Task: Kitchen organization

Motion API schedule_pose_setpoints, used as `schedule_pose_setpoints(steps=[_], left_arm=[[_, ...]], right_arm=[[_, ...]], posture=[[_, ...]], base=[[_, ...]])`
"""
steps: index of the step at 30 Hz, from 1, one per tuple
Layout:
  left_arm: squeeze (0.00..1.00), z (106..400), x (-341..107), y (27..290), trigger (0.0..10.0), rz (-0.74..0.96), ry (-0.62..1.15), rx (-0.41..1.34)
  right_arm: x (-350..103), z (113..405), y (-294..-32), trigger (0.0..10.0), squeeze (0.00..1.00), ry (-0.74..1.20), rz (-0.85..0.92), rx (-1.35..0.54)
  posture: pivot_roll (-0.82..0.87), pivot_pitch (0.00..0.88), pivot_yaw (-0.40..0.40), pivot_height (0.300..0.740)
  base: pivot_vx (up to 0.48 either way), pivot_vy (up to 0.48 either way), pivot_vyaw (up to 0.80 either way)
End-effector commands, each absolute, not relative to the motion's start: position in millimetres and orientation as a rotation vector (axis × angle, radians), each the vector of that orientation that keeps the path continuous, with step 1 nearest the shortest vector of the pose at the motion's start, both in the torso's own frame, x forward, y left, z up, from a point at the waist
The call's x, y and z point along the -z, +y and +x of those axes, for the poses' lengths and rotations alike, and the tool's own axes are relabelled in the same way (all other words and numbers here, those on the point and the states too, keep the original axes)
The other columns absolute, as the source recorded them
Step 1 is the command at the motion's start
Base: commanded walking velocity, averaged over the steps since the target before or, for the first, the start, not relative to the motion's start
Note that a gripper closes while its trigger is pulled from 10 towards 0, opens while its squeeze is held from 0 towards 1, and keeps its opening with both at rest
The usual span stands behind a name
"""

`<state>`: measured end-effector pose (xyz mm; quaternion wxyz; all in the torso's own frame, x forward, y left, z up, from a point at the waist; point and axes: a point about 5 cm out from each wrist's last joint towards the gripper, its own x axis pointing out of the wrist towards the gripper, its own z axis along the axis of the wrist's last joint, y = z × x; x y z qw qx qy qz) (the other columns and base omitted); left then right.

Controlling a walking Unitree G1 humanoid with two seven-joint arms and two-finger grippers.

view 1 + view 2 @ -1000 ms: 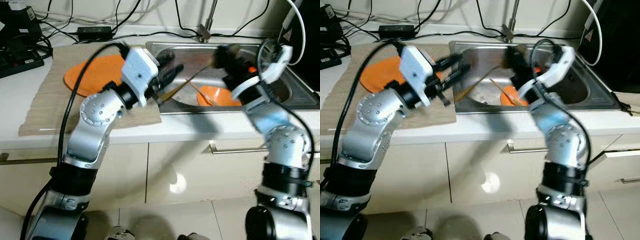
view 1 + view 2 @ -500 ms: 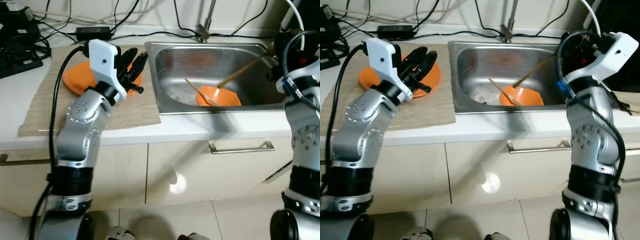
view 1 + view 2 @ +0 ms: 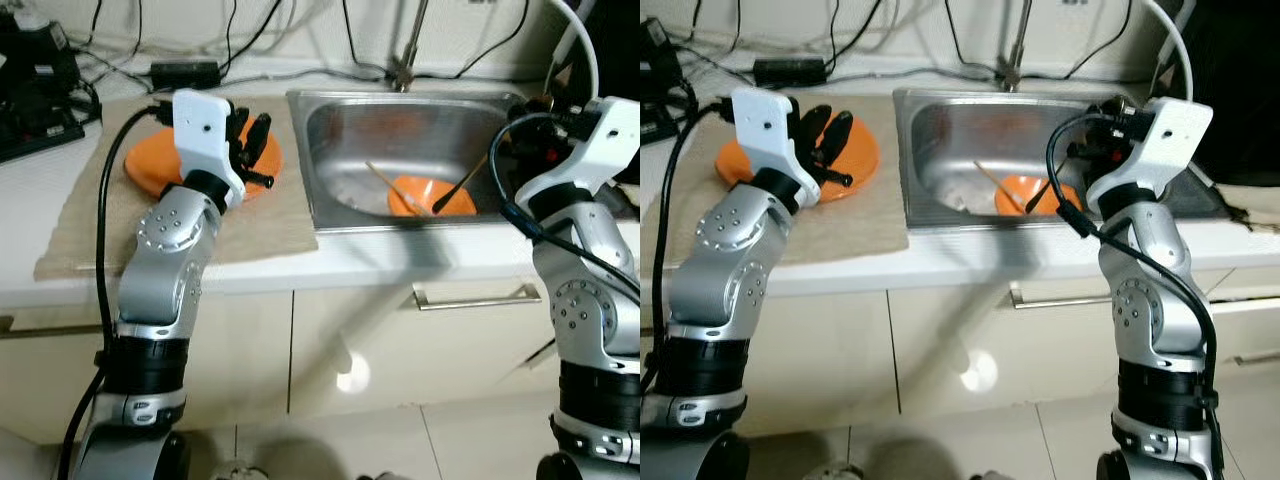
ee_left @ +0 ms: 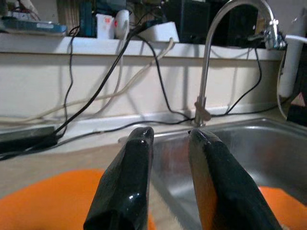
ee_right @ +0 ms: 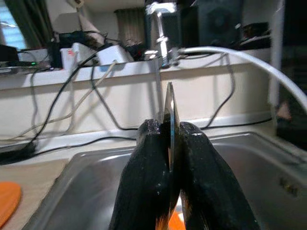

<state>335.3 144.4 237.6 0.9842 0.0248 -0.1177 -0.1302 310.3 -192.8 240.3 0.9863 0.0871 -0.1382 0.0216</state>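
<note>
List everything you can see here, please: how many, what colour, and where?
Sink: one, steel, set in the counter.
Tap: one, silver, behind the sink.
Bowl: one, orange, in the sink.
Chopstick: one, tan, resting on the bowl.
Plate: one, orange, on the mat.
Mat: one, beige, left of the sink.
Cables: several, black, along the wall.
Left end effector: black, open, over the plate.
Right end effector: black, shut on a thin utensil above the sink.

A plate [image 3: 160, 160] lies on the mat [image 3: 250, 215] — left of the sink [image 3: 345, 125] — and a bowl [image 3: 432, 196] is inside the sink.
</note>
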Motion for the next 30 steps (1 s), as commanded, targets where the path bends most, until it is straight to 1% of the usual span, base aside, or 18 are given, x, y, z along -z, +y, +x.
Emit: schedule_pose_setpoints(steps=[1,8,15,19,22,30], left_arm=[[0.00,337.2,-238.3,141.5,10.0,0.043,-0.226,0.265],[0.00,338.0,-242.0,139.1,10.0,0.058,-0.239,0.278],[0.00,337.7,-241.6,136.8,10.0,0.054,-0.238,0.280],[0.00,336.3,-241.3,138.7,10.0,0.050,-0.238,0.272],[0.00,335.7,-240.1,139.3,10.0,0.054,-0.226,0.266],[0.00,333.5,-236.6,139.2,10.0,0.082,-0.197,0.283]], right_arm=[[-241.3,307.0,-195.1,10.0,0.00,-0.297,0.156,-0.021],[-239.1,306.6,-199.4,10.0,0.00,-0.290,0.151,-0.002],[-235.2,306.6,-196.1,10.0,0.00,-0.263,0.147,-0.042],[-231.7,304.8,-190.2,10.0,0.00,-0.247,0.145,-0.090],[-229.8,304.2,-189.9,10.0,0.00,-0.243,0.185,-0.086],[-227.9,303.9,-196.0,10.0,0.00,-0.238,0.181,-0.067]], posture=[[0.02,0.043,-0.047,0.740],[0.01,0.043,-0.045,0.740],[0.01,0.044,-0.048,0.740],[0.02,0.049,-0.052,0.740],[0.02,0.050,-0.053,0.740],[0.02,0.048,-0.050,0.740]], base=[[0.424,0.000,0.00],[0.450,0.000,0.00],[0.458,0.000,0.00],[0.458,0.000,0.80],[0.435,0.000,0.00],[0.000,0.000,0.00]])
